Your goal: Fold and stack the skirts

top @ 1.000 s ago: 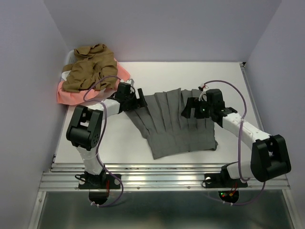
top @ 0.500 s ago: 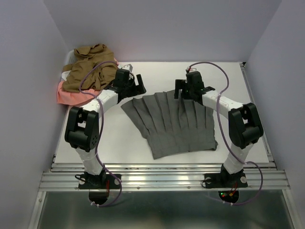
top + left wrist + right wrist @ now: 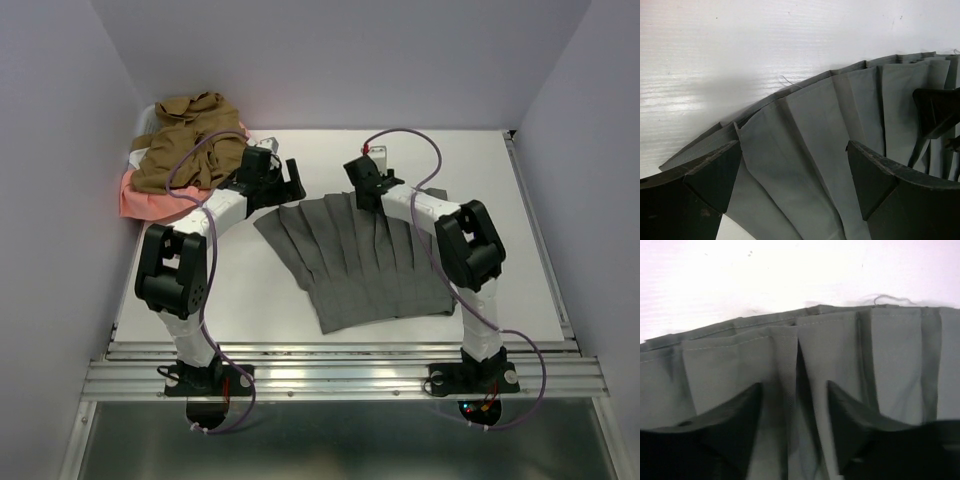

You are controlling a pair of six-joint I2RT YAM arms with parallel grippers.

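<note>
High rear camera looks down; wrist views closely share grey skirt (image 3: 370,265).

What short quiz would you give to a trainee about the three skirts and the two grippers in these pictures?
1. True or false: the tan-brown skirt lies on top of the salmon-pink skirt.
2. At which edge of the grey skirt are the left gripper and the right gripper? A: the near edge. B: the far edge. C: the right edge.
3. Fill the gap: the jaws of the left gripper stand ____.
Key: 1 true; 2 B; 3 open.
</note>
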